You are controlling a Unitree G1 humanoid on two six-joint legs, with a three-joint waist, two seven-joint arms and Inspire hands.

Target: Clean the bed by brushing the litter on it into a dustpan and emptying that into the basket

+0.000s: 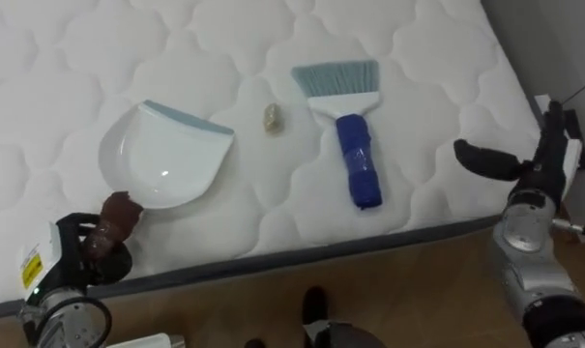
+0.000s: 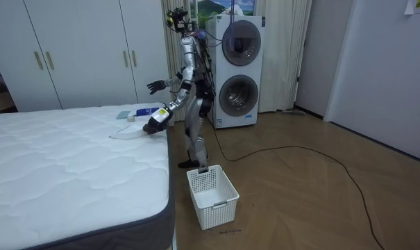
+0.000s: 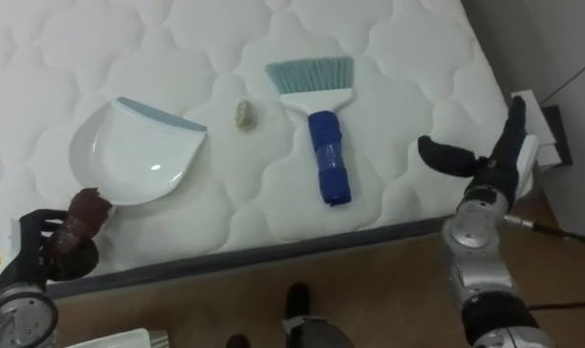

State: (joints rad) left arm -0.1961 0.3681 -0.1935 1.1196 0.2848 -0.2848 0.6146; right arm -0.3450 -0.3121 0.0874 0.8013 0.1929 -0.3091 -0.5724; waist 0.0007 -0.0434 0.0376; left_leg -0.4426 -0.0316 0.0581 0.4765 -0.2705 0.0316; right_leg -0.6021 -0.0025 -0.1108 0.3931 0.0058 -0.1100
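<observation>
Left hand point(image 1: 79, 242) grips the dustpan point(image 1: 161, 159) by its handle at seven o'clock on the bed point(image 1: 70, 58). Right hand point(image 1: 539, 166) hangs spread at three o'clock.

A home bedroom with a laundry corner is shown. A bed point(image 2: 91, 208) with a bare quilted mattress point(image 2: 57, 160) is seen at the room view's lower left. White wardrobe doors point(image 2: 78, 52) are seen at upper left. Two front-loading laundry machines point(image 2: 239, 66) are stacked at upper centre, on a wood floor point(image 2: 300, 187).
</observation>
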